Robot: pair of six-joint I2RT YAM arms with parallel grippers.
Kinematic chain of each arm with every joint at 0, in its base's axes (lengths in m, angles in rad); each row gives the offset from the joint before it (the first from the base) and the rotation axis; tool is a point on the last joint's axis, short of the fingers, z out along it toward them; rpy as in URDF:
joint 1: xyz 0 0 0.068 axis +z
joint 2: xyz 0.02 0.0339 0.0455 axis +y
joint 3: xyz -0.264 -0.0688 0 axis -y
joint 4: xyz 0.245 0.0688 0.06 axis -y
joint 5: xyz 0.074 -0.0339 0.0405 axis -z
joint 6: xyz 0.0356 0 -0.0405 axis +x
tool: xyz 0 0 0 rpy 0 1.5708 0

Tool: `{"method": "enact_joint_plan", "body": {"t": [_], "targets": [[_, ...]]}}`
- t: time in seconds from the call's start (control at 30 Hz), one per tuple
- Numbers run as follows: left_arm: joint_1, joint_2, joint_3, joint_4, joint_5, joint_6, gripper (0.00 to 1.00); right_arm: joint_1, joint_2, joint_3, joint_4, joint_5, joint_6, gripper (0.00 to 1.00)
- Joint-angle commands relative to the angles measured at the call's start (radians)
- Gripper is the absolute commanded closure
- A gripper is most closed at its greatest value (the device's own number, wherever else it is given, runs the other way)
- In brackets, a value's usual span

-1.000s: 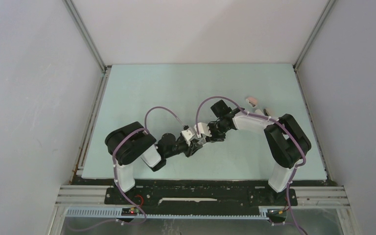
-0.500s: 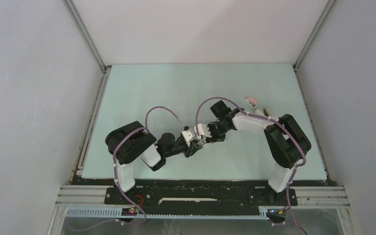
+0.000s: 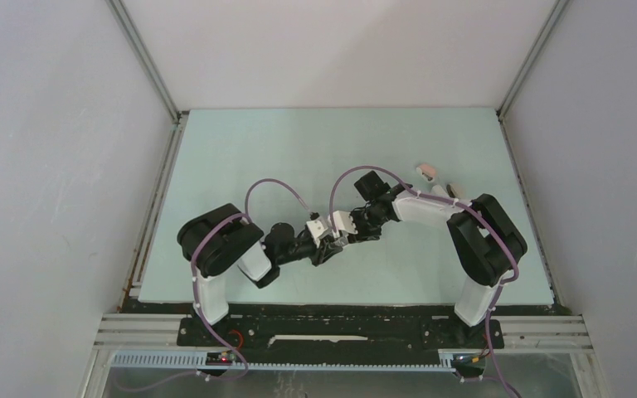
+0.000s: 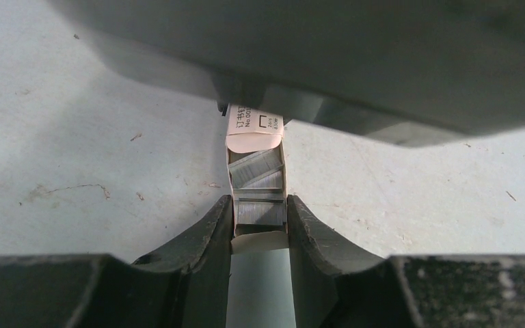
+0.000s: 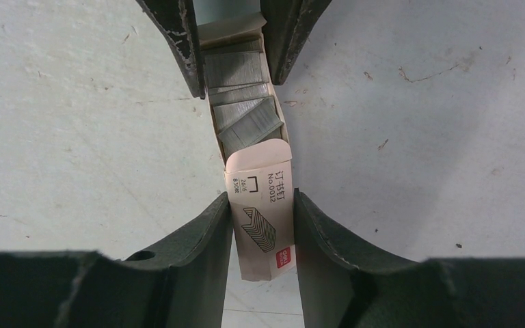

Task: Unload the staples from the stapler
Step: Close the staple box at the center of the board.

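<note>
You hold the half-open staple box [image 5: 254, 167] from both ends.
Left gripper [image 4: 260, 213] clamps its tray [image 4: 260, 241] of staples [image 4: 256, 167]; right gripper [image 5: 263, 208] clamps the sleeve [image 5: 266, 239].

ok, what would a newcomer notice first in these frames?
The two arms meet nose to nose at the middle of the table. The right gripper clamps a printed sleeve, and the left gripper clamps the inner tray slid partly out of it. In the open stretch between them lie grey staples in loose, skewed strips.
</note>
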Motion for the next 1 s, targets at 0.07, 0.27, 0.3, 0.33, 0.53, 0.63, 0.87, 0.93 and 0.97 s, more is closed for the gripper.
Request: {"method": "enact_joint_plan", "body": {"t": [0.07,0.27,0.3,0.33,0.53,0.63,0.87,0.93,0.97], "targets": [[0.009,0.016,0.031,0.030,0.110,0.012,0.62,0.027,0.000,-0.007,0.003,0.007,-0.023,0.54],[0.028,0.022,0.036,0.030,0.143,0.007,0.62,0.028,-0.001,-0.008,-0.004,0.006,-0.027,0.54],[0.030,0.022,0.038,0.030,0.146,0.005,0.62,0.028,-0.001,-0.009,-0.003,0.005,-0.028,0.53],[0.032,0.024,0.040,0.030,0.149,0.005,0.62,0.028,-0.001,-0.008,-0.005,0.005,-0.028,0.53],[0.032,0.040,0.060,0.025,0.162,-0.005,0.62,0.031,0.000,-0.009,-0.017,0.005,-0.035,0.51],[0.031,0.043,0.064,0.025,0.168,-0.005,0.63,0.035,0.001,-0.007,-0.017,0.008,-0.037,0.51],[0.034,0.054,0.069,0.026,0.186,-0.004,0.63,0.040,0.004,-0.008,-0.012,0.017,-0.030,0.53],[0.035,0.058,0.070,0.025,0.198,-0.027,0.63,0.040,0.002,-0.012,-0.004,0.018,-0.028,0.53],[0.036,0.060,0.070,0.025,0.201,-0.033,0.63,0.040,-0.001,-0.018,0.003,0.020,-0.028,0.53]]}}
